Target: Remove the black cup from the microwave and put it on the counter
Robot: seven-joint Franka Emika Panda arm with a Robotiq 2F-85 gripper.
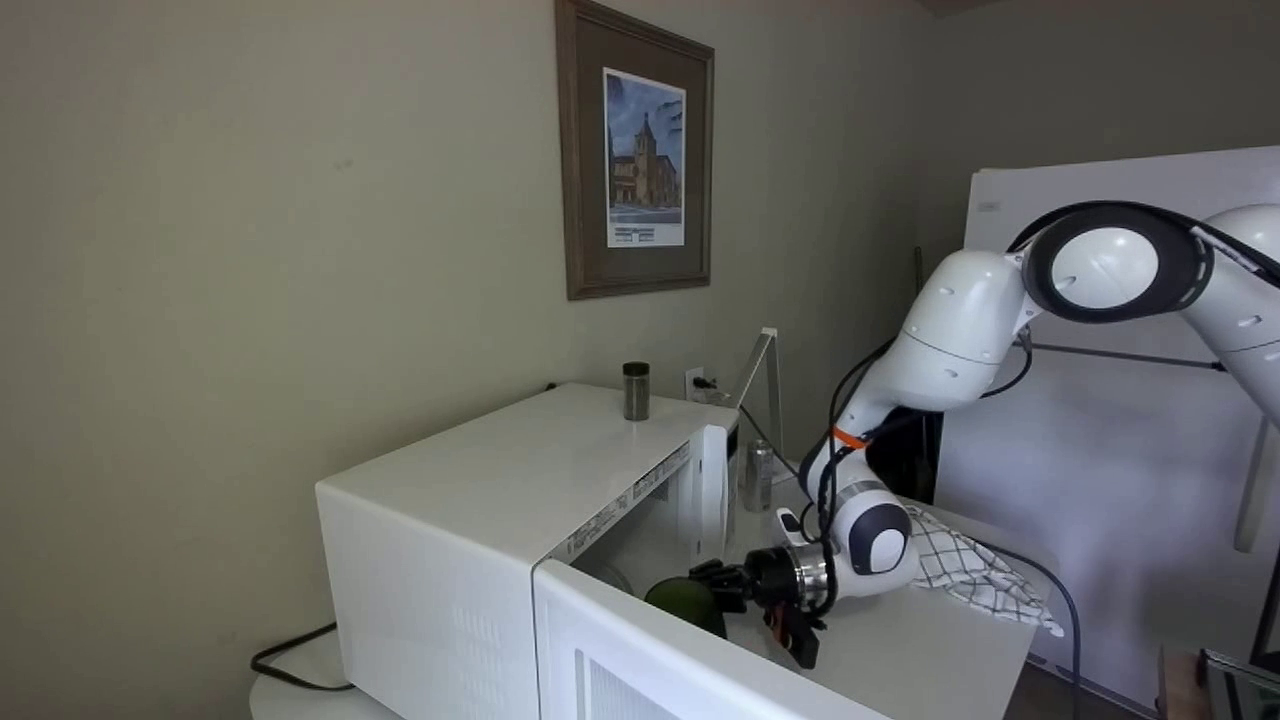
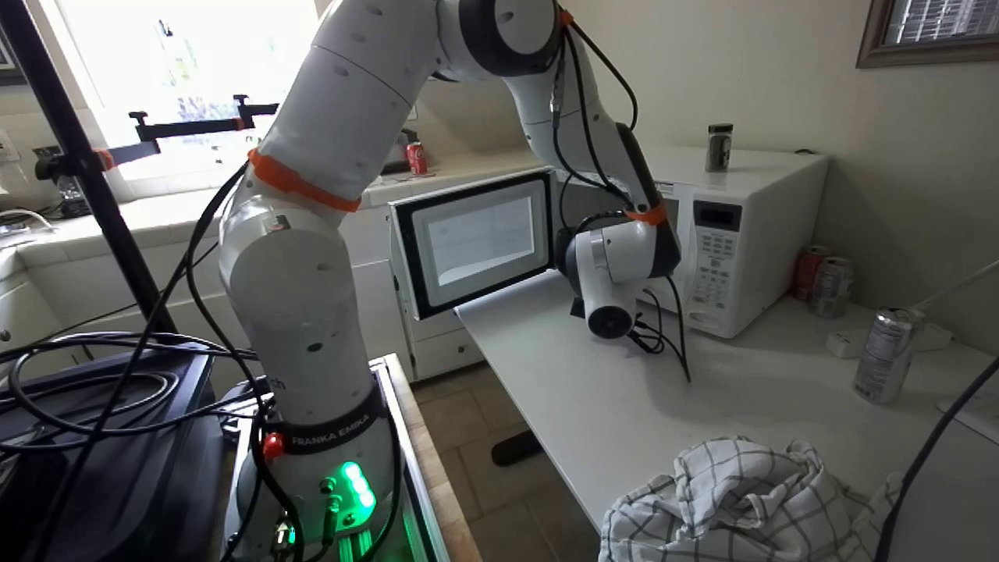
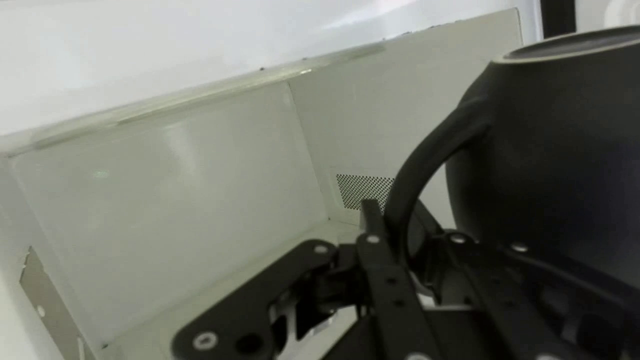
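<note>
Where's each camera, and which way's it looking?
Wrist view: on the wrist, peering past the black cup into the microwave; the gripper shows.
In an exterior view: beside the microwave, looking over its open door; the arm and gripper show.
In an exterior view: near the robot's base, facing the microwave's front; the base and arm show.
Both exterior views share the jar on the microwave.

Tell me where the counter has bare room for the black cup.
The widest bare patch of counter lies between the microwave, the checked cloth and the lone silver can; the arm overhangs its microwave end. It's crowded by the wall: a red can, a second silver can, a white block.
</note>
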